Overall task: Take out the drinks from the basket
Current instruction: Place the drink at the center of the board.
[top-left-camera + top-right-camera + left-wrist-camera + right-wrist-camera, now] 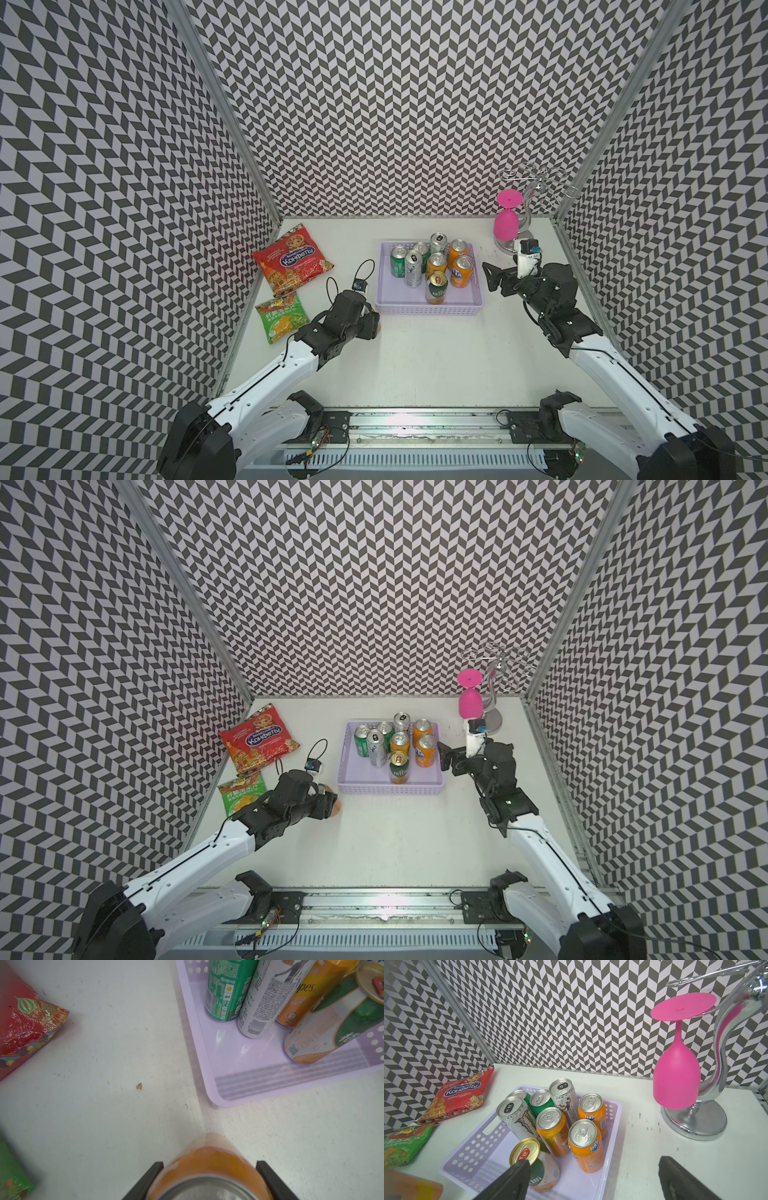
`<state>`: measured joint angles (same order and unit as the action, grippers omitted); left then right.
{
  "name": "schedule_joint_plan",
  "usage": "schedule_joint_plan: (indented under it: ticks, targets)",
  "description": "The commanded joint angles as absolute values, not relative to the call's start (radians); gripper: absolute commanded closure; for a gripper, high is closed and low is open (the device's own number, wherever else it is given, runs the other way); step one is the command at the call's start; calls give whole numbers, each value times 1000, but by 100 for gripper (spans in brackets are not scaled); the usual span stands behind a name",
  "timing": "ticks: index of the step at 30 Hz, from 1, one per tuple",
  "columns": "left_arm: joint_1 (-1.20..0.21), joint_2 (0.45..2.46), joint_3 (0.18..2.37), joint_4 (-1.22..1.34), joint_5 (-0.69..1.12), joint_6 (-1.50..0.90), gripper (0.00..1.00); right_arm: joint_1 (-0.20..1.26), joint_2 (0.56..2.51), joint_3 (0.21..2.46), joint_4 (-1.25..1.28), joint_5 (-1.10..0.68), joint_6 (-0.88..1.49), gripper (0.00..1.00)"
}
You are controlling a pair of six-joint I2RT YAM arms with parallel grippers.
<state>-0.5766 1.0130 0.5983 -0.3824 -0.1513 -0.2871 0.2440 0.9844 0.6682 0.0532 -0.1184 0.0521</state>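
Bags (291, 259) flanked my left gripper (209, 1164), clamped on an orange can (212, 1151); my right gripper (593, 1161) gaped beside the basket (430, 309).

Cans (584, 1142) x9, bags (460, 1097) x2, goblet (675, 1076) x1, basket (473, 1147) x1.

a red foil snack bag (291, 259) and a smaller green snack bag (281, 318) lie along the white table's (415, 353) left edge; at the far right corner, a pink goblet (506, 226) hangs upside down on a chrome stand (695, 1124).
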Motion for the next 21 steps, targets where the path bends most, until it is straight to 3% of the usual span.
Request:
schedule_joint_plan:
  ticks: [1,21]
  targets:
    - [-585,1028,602,-262,-191,-299,58,239,992,664,99,-100,42,1]
    - [-617,1137,603,-248,-223,-299,41,236,1000,665,85,-96,28,0]
